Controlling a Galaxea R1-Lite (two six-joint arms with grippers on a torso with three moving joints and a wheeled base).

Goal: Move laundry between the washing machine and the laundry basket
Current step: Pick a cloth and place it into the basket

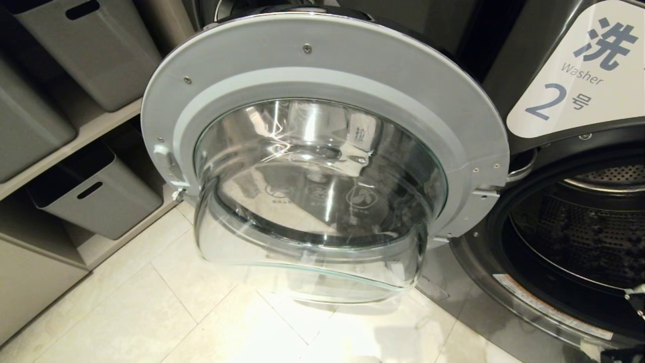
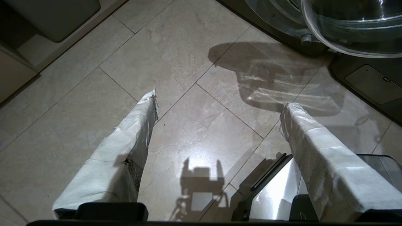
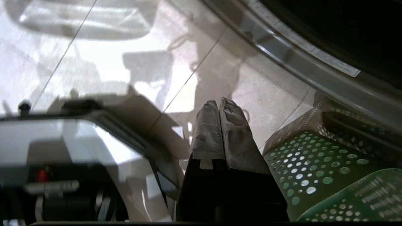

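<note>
Beside the washer's rim, low over the floor: the right gripper (image 3: 220, 105), its two wrapped fingers pressed together with nothing between them.
Right arm pose: angled down toward the floor tiles (image 3: 132, 62), fingers pointing between the robot's base and the washer front; it does not show clearly in the head view.
Nearest task thing: the green laundry basket (image 3: 314, 169), perforated, just beside the right gripper and close under the washer's lower rim (image 3: 301, 59).
Left gripper: (image 2: 218, 108) spread wide, empty, hanging over bare tile with the glass door bowl near its far edge (it looks parked rather than at work).
Washing machine: the door (image 1: 322, 151) swung fully open toward the robot's left, the dark perforated drum (image 1: 579, 237) open to view at the right.
Laundry: none shows in the basket's visible part, in the visible part of the drum or in either gripper; much of the drum is too dark to tell.
Progress: I judge it early. The door is open, no garment is held, and the whole transfer looks left to do.
Surroundings: grey storage bins (image 1: 95, 194) on shelves to the left.
</note>
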